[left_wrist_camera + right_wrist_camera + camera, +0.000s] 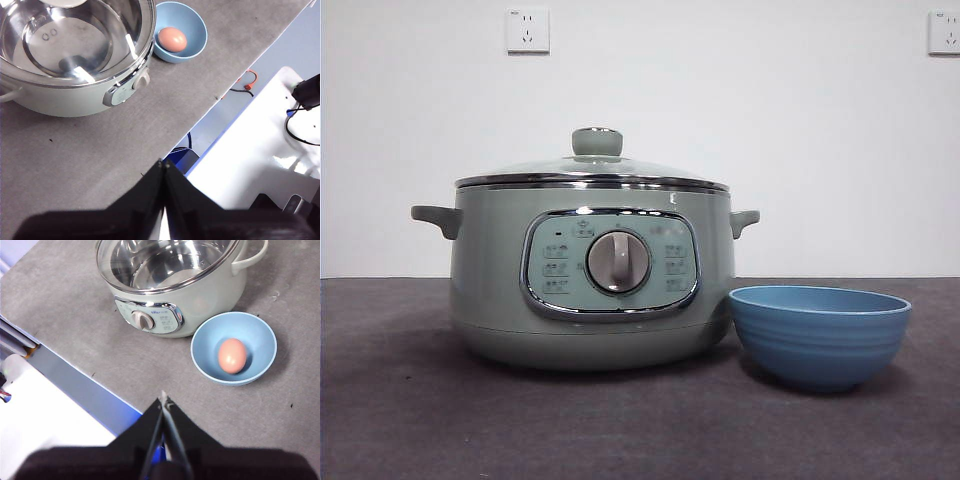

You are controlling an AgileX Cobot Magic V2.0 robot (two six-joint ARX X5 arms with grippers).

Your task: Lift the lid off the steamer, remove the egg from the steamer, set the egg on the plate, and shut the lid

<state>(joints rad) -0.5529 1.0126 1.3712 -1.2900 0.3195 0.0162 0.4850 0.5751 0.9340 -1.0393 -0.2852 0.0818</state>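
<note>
A clear-glass domed lid (592, 168) sits on the pale green round steamer (500, 290). Beside it, a brown egg (232, 355) lies in the small blue bowl-shaped plate (256, 335). Both the left gripper (164, 164) and right gripper (163, 399) wait clear of the pot, jaws pressed together, empty.

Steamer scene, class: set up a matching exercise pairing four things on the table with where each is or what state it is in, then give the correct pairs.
Things:
1. egg
2. lid
3. plate
4. left end effector

Places or states:
A. closed on top of the steamer
B. lying inside the blue plate
C. shut, held back over the table's edge, holding nothing
D. standing on the table close beside the steamer

Pairs: 1-B, 2-A, 3-D, 4-C
</note>
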